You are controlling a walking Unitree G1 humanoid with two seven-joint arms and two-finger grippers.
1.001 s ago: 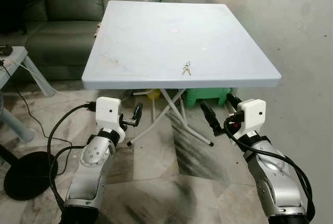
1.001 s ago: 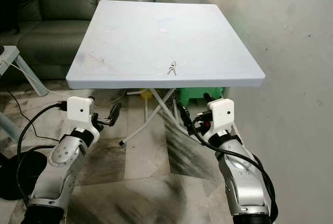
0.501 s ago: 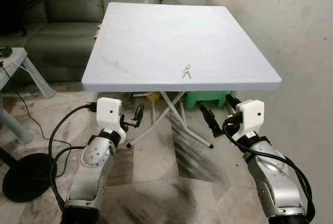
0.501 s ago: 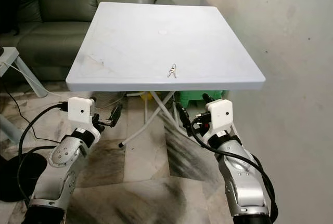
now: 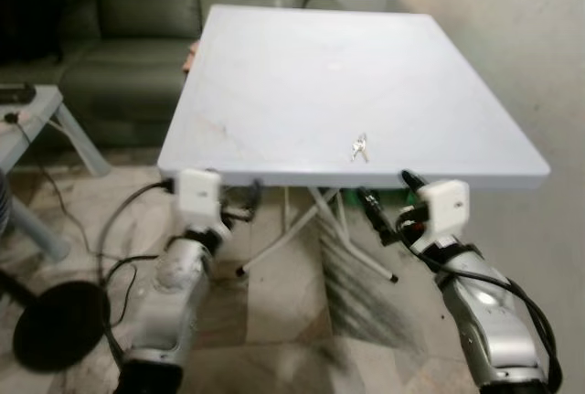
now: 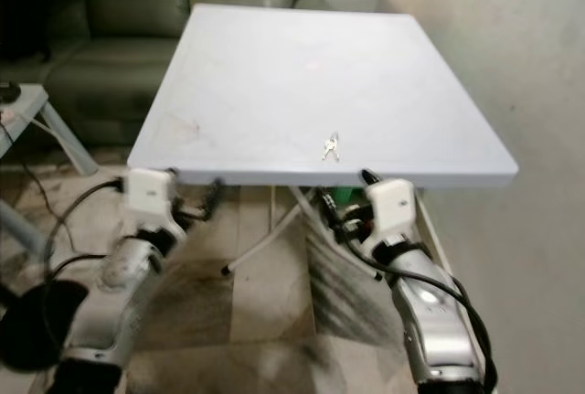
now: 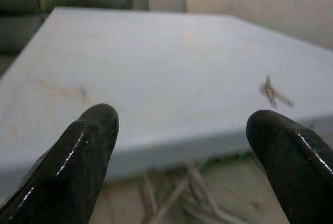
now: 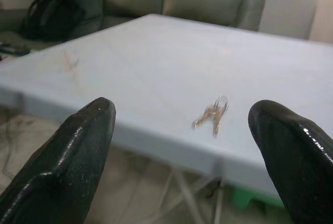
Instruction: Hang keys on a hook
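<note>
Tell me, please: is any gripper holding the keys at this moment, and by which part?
Nothing is held. The keys lie on the table near its front edge. The left gripper and right gripper are both open, in front of that edge.

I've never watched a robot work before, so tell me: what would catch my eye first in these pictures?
Probably the small bunch of keys lying alone on the pale blue folding table, near its front edge. Next, the robot's two silver arms raised just in front of that edge, with the left gripper and right gripper both open, the right one nearer the keys. A dark green sofa stands behind the table.
</note>
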